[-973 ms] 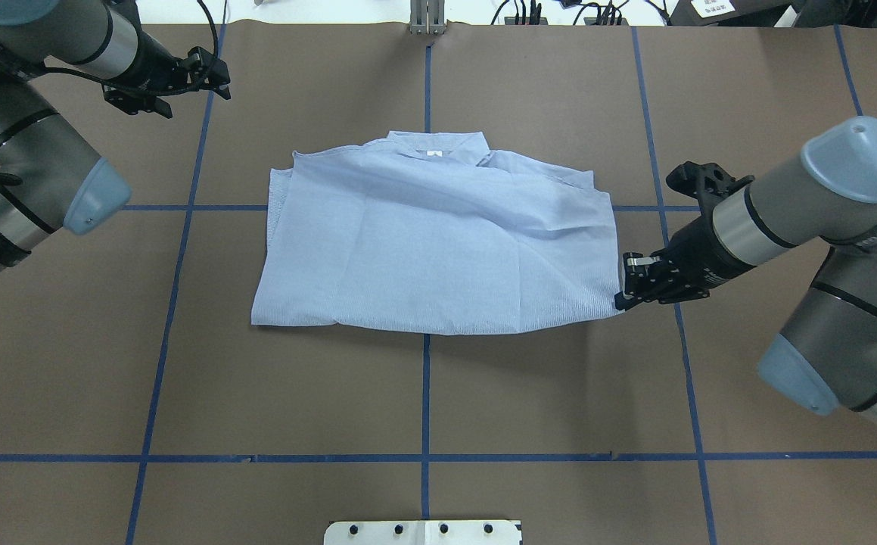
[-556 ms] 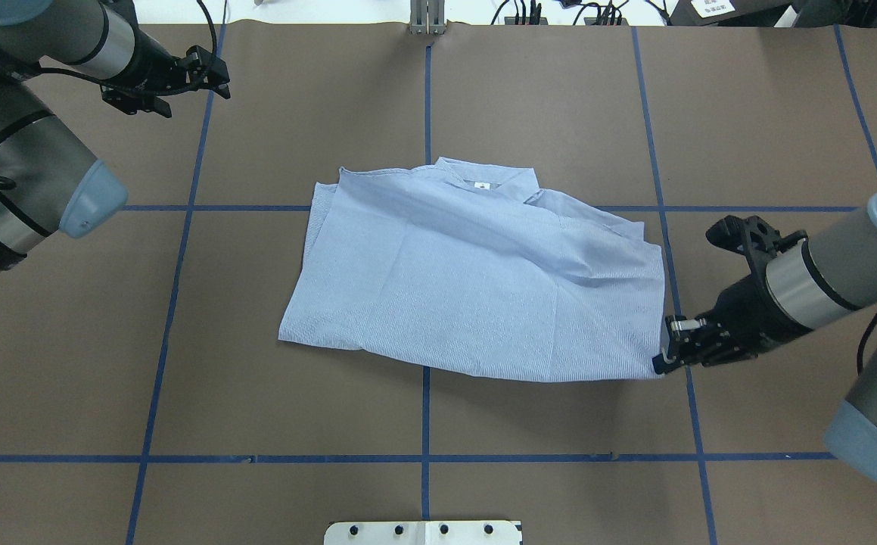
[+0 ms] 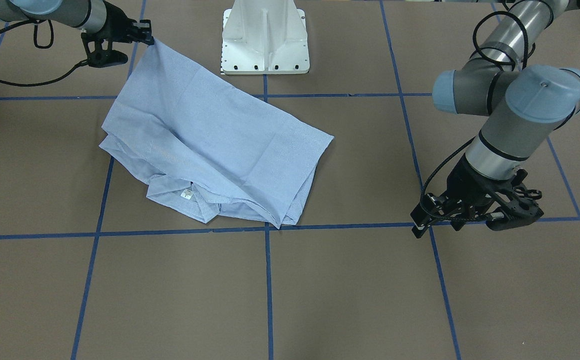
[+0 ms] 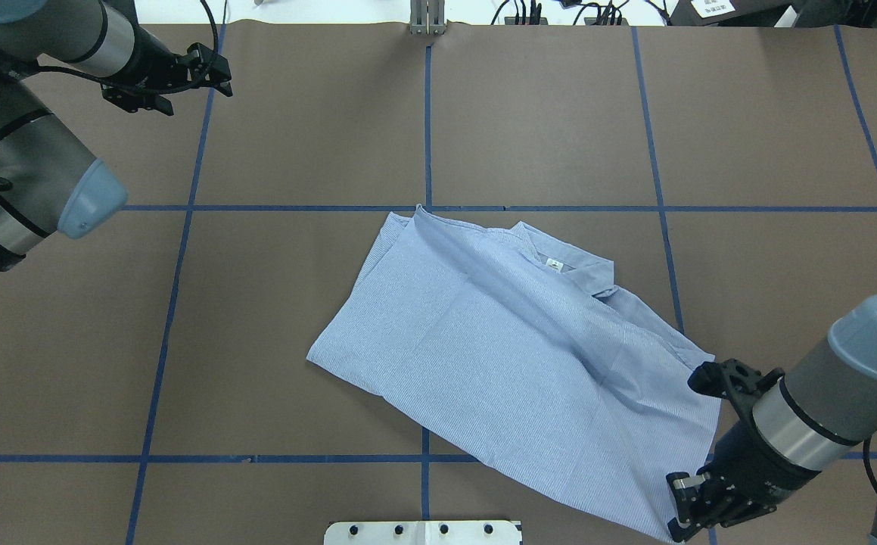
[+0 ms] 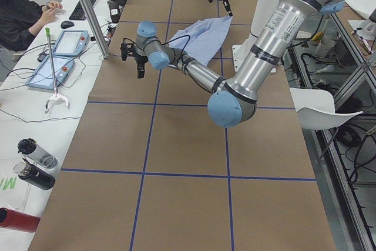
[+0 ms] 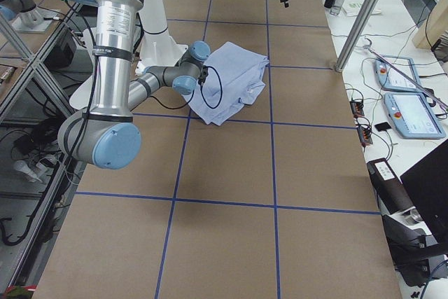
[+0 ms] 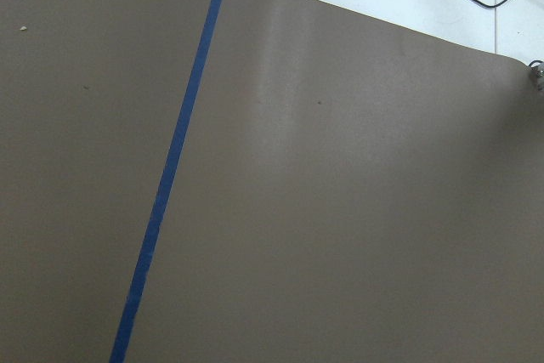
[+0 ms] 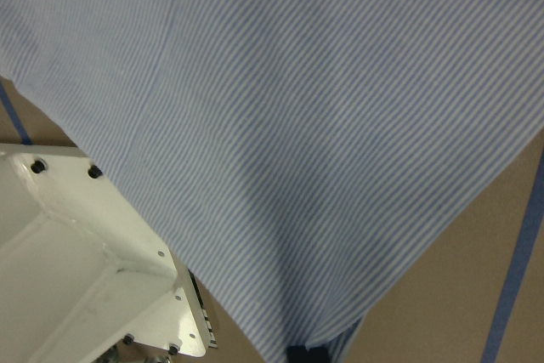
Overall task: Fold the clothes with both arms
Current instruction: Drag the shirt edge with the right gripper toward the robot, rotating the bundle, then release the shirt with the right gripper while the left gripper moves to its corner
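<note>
You had the shirt (image 4: 514, 363) lying slantwise on the brown table (image 4: 256, 378), just out from the white pedestal base (image 4: 423, 532), with its collar (image 4: 559, 265) on the side away from the base. Right gripper (image 3: 148, 39): clamped on one shirt corner, raised, beside the base. Left gripper (image 4: 220, 76): far from the base, well apart from the shirt, fingers parted, holding nothing.
</note>
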Tool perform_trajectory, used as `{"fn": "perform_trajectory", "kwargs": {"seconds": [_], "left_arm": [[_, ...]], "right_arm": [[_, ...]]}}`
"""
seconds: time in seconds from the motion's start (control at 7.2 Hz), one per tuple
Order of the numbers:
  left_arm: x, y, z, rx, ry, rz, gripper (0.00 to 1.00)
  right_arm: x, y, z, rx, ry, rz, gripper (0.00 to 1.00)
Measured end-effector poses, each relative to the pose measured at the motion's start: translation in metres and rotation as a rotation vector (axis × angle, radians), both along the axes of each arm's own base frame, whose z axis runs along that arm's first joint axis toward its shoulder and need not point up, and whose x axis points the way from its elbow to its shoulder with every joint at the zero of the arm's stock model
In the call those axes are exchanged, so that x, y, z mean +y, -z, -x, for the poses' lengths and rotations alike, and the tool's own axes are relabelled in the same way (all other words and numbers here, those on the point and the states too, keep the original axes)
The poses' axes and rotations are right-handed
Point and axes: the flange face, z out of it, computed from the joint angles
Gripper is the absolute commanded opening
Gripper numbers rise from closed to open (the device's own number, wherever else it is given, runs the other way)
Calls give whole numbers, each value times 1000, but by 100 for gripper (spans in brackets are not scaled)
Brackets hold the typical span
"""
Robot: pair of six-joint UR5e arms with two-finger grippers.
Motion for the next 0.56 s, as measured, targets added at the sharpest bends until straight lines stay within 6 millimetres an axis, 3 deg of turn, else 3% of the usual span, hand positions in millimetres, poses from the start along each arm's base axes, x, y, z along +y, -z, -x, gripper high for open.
{"fn": "perform_trajectory", "kwargs": {"seconds": [0.14,0.28,0.56], "left_arm": [[0,1,0,1,-1,-1,100],[1,2,-1,2,-2,-3,100],[14,3,-3,11,-17,-13,100]], "right_arm": [[15,-3,5,18,36,18,89],[23,-5,8,26,55,25,100],[5,-2,3,17,3,22,100]]}}
